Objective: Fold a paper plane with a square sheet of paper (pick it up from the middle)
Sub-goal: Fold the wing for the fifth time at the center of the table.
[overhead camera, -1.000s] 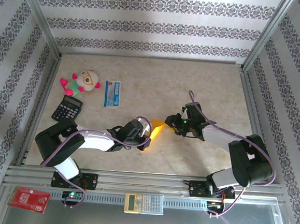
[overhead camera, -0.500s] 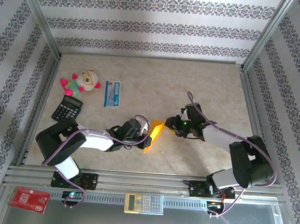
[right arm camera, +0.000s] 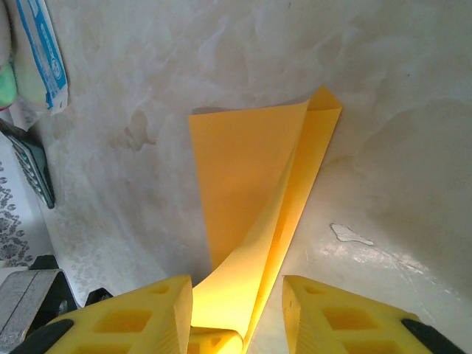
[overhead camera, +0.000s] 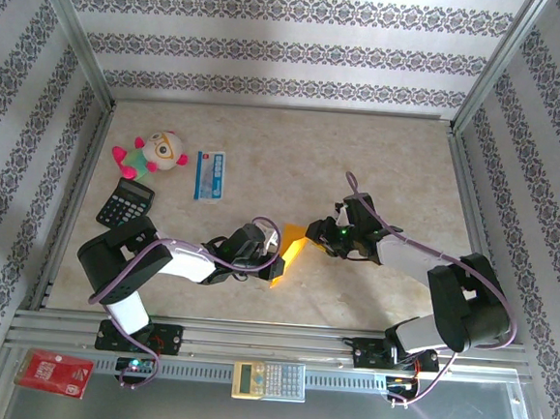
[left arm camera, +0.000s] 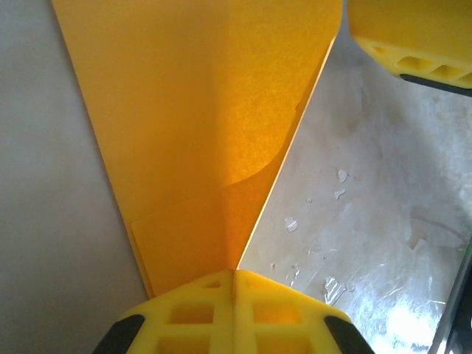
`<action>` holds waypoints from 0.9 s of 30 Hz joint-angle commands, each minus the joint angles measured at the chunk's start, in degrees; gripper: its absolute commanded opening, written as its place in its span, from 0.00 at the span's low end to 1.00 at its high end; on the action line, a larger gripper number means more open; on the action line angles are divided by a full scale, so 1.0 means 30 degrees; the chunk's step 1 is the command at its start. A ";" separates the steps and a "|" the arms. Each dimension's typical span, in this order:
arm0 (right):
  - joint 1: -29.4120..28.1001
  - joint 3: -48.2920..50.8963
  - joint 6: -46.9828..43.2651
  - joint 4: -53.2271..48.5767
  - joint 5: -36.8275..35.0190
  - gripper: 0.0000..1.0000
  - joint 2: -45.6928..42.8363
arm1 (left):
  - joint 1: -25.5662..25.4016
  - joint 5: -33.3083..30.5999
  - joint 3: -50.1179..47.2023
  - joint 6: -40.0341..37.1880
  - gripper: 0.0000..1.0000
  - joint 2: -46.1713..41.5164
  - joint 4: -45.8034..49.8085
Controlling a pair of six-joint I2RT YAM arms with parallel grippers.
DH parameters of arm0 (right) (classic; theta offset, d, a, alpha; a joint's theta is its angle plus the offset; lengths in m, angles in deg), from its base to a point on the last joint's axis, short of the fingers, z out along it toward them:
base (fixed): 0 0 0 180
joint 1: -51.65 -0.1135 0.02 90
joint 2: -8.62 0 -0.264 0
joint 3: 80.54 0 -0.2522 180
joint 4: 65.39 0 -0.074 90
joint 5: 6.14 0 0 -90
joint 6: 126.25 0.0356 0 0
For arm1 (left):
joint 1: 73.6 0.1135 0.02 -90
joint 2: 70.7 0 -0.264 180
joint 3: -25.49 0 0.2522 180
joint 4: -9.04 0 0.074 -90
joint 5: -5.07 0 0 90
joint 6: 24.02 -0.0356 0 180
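The left gripper [left arm camera: 234, 274] pinches the folded orange-yellow paper sheet [left arm camera: 206, 110] at its narrow end, jaws pressed together. The sheet fans upward over the glossy marbled worktop [left arm camera: 369, 206]. A second yellow finger [left arm camera: 413, 37] shows top right.

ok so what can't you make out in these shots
- Left wrist: far end of the orange paper, cut off by the top edge.
- Right wrist: whether the right gripper touches it; the bottom edge cuts off the near end.
- Top view: print on the blue-and-white packet, too small to read.
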 commanded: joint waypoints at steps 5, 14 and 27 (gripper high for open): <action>-0.0323 -0.0279 -0.0676 0.0307 0.0341 0.37 -0.0224 | 0.0291 0.0129 -0.0635 0.0881 0.00 0.0299 -0.1051; -0.1700 -0.0025 -0.0498 0.1532 -0.0348 0.21 -0.0215 | 0.0476 0.0122 -0.1075 0.1760 0.00 0.0408 -0.1295; -0.2630 -0.1197 -0.0350 0.2686 -0.0394 0.13 0.2248 | 0.0571 0.0200 -0.1375 0.1946 0.00 0.0546 -0.1497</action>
